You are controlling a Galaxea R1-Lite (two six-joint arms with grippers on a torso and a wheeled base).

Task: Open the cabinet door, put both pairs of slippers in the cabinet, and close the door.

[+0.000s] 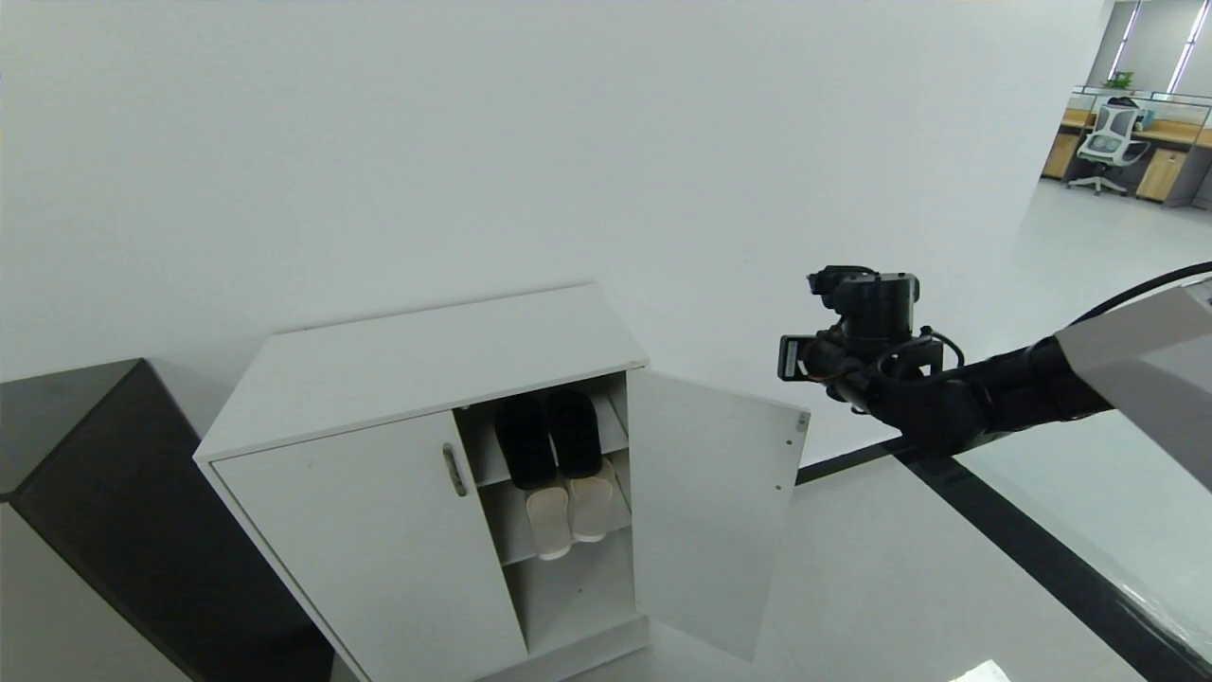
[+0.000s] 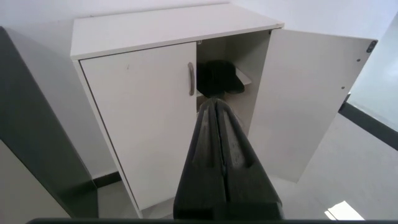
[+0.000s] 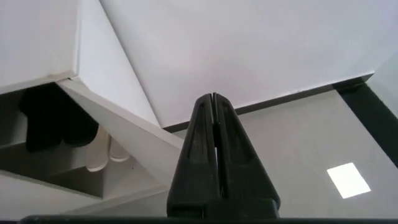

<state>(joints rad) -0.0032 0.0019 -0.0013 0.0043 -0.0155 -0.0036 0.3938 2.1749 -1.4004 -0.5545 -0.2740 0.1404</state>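
Observation:
A white cabinet [image 1: 426, 360] stands against the wall with its right door [image 1: 710, 511] swung open and its left door [image 1: 379, 549] closed. A black pair of slippers [image 1: 549, 436] lies on the upper shelf and a white pair [image 1: 568, 511] on the shelf below. My right gripper [image 1: 793, 358] hangs in the air to the right of the open door's top corner, shut and holding nothing. In the right wrist view, it [image 3: 213, 102] sits beside the door [image 3: 118, 68]. My left gripper [image 2: 216, 106] is shut and empty, facing the cabinet front near the handle [image 2: 191, 79].
A dark cabinet [image 1: 114, 493] stands directly left of the white one. A black strip [image 1: 1023, 540] runs across the pale floor on the right. Far off at the right, an office chair [image 1: 1108, 142] and desks stand in an open room.

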